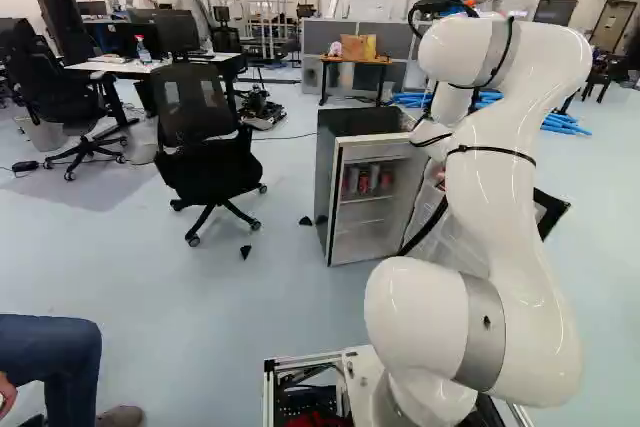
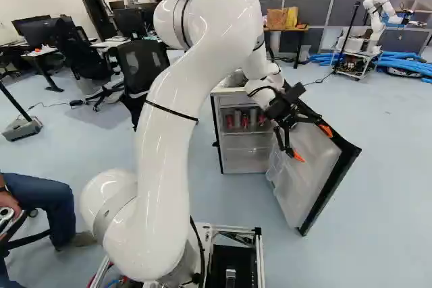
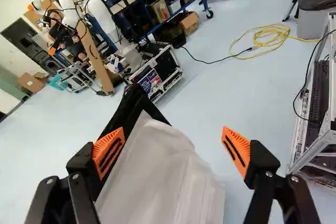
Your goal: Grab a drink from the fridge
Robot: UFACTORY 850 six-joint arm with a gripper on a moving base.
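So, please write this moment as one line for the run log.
fridge door: open | hand: open, at fridge door | drinks: on shelf | held: nothing

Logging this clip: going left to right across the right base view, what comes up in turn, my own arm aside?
Grey boxy floor stand with black pole → black mesh-backed office chair → red and grey cans → black gripper with orange pads → another robot, white.

Fridge (image 1: 357, 123) open, cans (image 2: 245, 122) inside.
Red and grey cans upright, side by side on upper shelf (image 2: 244, 133); door (image 2: 307, 173) swung wide, pale liner, black edge.
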